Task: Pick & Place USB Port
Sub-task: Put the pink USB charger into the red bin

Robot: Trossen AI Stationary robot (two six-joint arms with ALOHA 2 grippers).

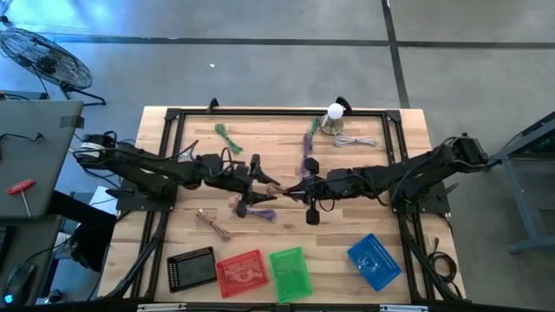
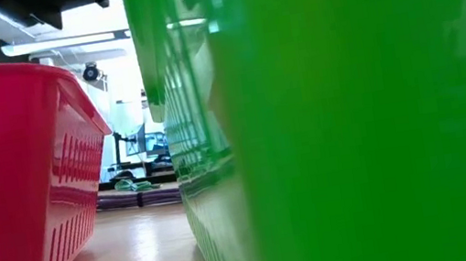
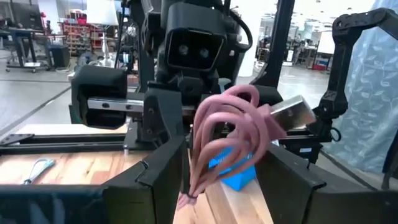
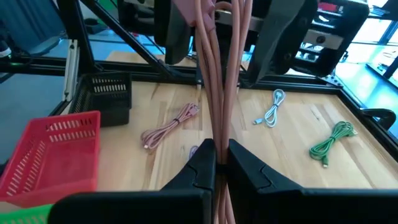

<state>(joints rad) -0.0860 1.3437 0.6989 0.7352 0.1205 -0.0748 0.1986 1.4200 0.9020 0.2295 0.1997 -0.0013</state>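
Pink USB cable (image 4: 219, 81): light, limp, likely slippery. Pinched between right pincer (image 4: 221, 157) tips; left pincer (image 3: 230, 180) loosely straddling its coil. Best gripped at the bundled loops.

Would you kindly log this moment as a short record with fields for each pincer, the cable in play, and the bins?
left pincer: mid-table, fingers apart around the pink cable
right pincer: mid-table facing the left one, shut on the pink cable
pink cable: bundled, held off the table between both arms
bins: black bin, red bin, green bin, blue bin along the table's near edge
loose cables: green cable, white cable
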